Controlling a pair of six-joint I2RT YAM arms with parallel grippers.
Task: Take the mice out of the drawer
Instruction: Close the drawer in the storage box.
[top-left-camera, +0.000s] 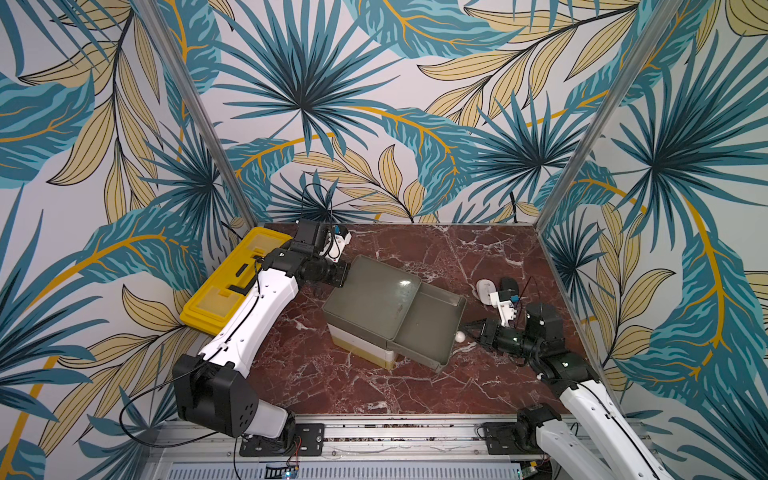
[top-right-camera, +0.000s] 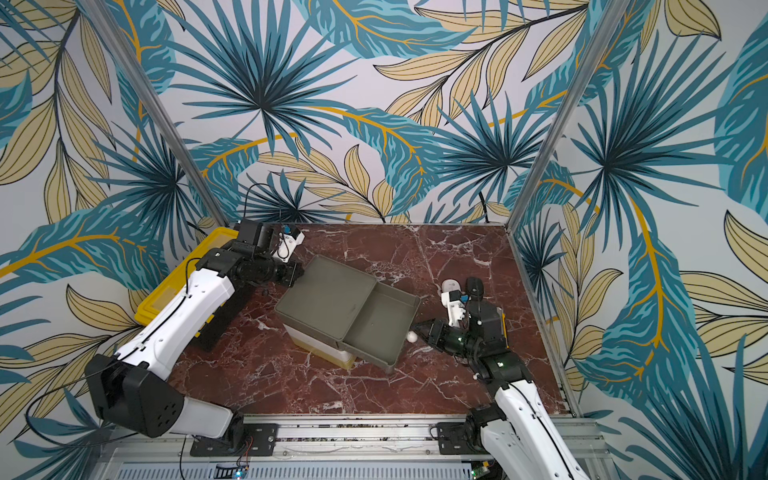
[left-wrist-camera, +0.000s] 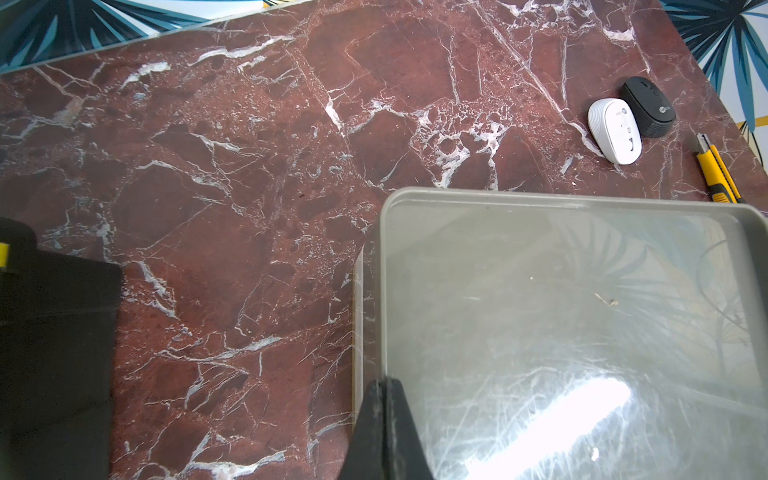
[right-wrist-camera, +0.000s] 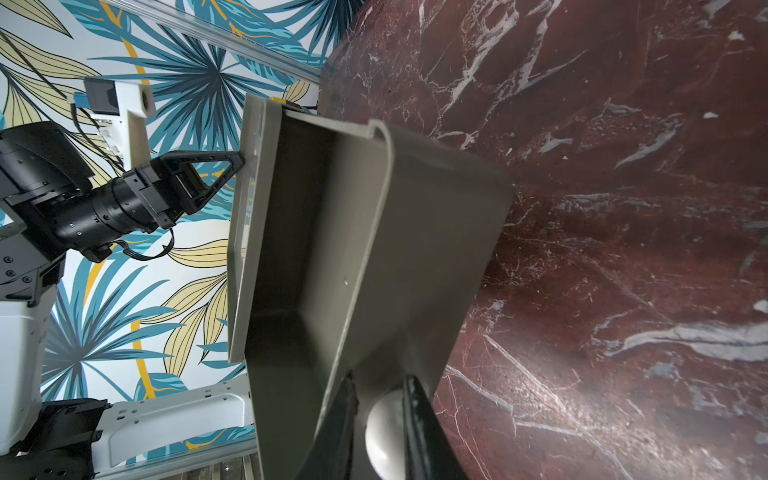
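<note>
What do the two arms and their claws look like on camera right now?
Both arms have white shell links, black joint housings and thin black cables running along them: left arm, right arm. Each claw is black with triangular open-framed fingers: left claw, right claw. White wrist brackets carry a small blue part. Green lights glow on the right arm's joints.

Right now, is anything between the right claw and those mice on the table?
Only its own wrist camera. The right gripper faces the drawer knob; the white mouse and black mouse lie on the table behind it, nothing else between.
</note>
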